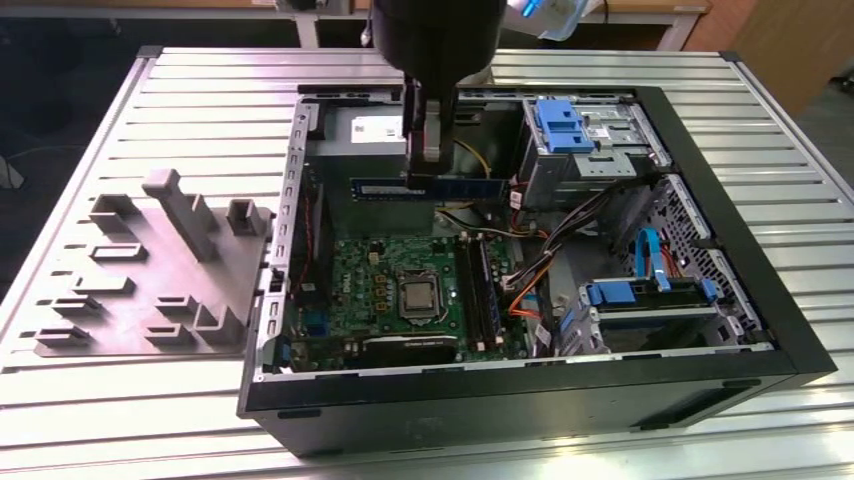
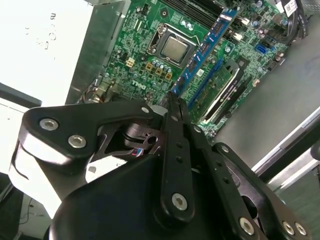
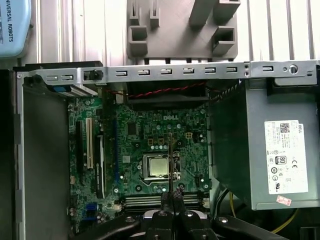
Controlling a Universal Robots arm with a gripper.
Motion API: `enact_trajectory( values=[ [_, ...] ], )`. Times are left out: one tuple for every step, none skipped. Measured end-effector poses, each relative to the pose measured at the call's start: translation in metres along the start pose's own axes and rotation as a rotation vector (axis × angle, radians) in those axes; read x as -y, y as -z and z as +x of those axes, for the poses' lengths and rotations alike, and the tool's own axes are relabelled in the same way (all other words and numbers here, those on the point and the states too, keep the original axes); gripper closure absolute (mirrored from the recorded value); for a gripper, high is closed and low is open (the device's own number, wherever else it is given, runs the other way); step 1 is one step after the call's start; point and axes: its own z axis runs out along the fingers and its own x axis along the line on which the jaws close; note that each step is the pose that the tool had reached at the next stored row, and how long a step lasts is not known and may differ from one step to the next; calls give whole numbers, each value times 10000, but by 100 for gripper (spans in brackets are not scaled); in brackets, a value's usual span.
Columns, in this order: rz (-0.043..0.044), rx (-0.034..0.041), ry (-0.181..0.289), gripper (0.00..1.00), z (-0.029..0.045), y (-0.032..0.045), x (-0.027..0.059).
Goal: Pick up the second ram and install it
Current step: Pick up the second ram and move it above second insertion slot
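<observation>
Dark blue second ram [image 1: 474, 187] is clamped crosswise between the fingers [image 1: 424, 165], above the green board [image 1: 400, 290].

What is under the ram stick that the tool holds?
The green board with its processor lies below the second ram, which the tool grips. The strip of board right under the stick is covered.

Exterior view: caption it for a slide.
The hand holds the second ram above the green motherboard inside the open computer case.
</observation>
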Motion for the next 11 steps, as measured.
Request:
enact_trajectory(
  values=[
    [0,1,0,89,0,-18,1],
    [1,1,1,89,1,-38,4],
    [0,0,1,89,1,-55,6],
    [0,1,1,89,1,-72,9],
    [1,1,2,89,1,-86,14],
    [1,0,1,89,1,-97,21],
    [0,-1,1,89,1,-104,27],
    [0,-2,1,89,0,-109,32],
    [0,-1,0,89,0,-112,33],
    [-1,-2,-2,89,1,-113,33],
    [-1,0,-1,89,1,-116,35]
  ],
)
